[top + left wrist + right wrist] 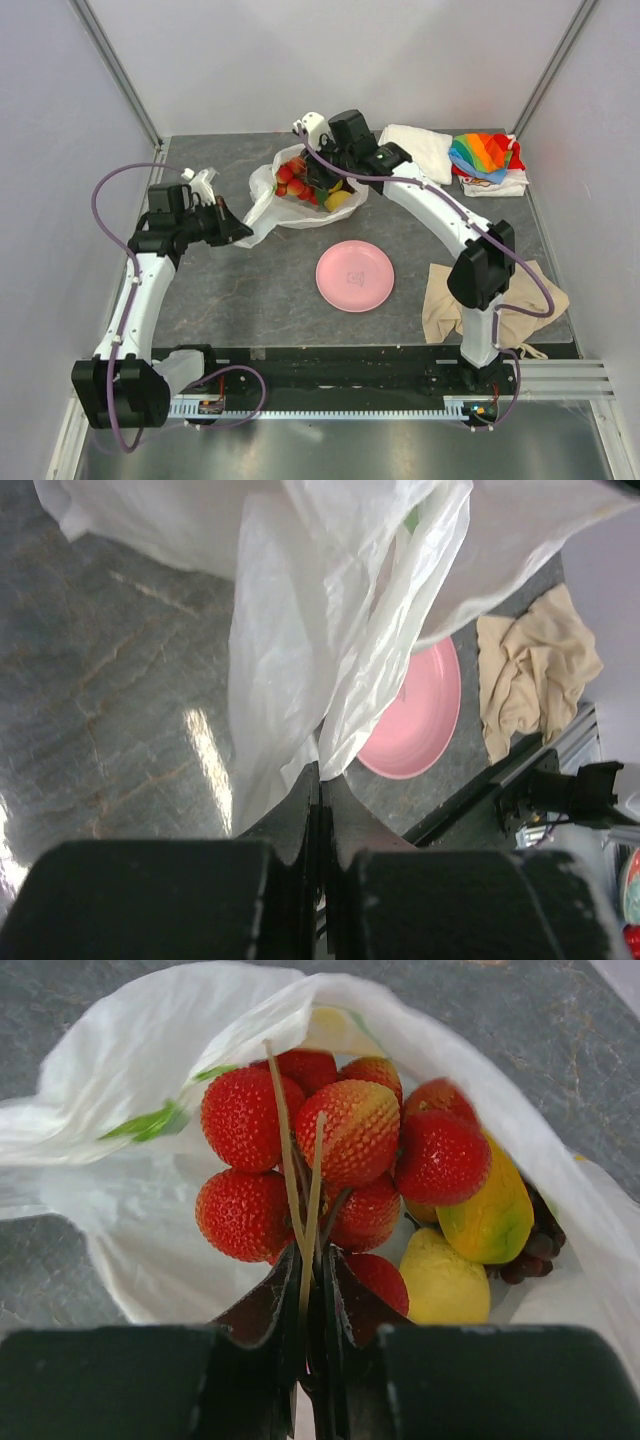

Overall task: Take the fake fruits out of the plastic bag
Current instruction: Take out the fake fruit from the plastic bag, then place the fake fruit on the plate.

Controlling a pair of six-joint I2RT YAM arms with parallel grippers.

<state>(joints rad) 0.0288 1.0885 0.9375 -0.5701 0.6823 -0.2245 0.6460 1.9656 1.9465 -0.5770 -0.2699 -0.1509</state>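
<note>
At the upper centre of the top view, the plastic bag (268, 190) lies open on the grey table (260, 290), its mouth facing up toward the camera. The fake fruits sit inside it.

Right gripper (322, 185): positioned in the bag's mouth. In the right wrist view its fingers (265, 1305) are pressed together, pinching the thin brown stems (298, 1230) of the red cluster (345, 1130), which fills the centre of that frame. To the right of the cluster lie the orange-green mango (492, 1215) and, below it, the yellow lemon (445, 1282). The dark grape bunch (538, 1245) shows at the right edge, partly hidden behind the mango. All rest on the bag's white film.

Left gripper (240, 233): at the bag's lower left edge in the top view. In the left wrist view its fingers (300, 810) are closed flat on a fold of the bag, and the film rises from them in a taut sheet toward the top of the frame.

Other items: a pink plate (355, 276) sits below the bag, apart from it. A beige cloth (500, 300) lies at lower right, a white cloth (420, 150) and a rainbow-coloured cloth (480, 155) at upper right.
</note>
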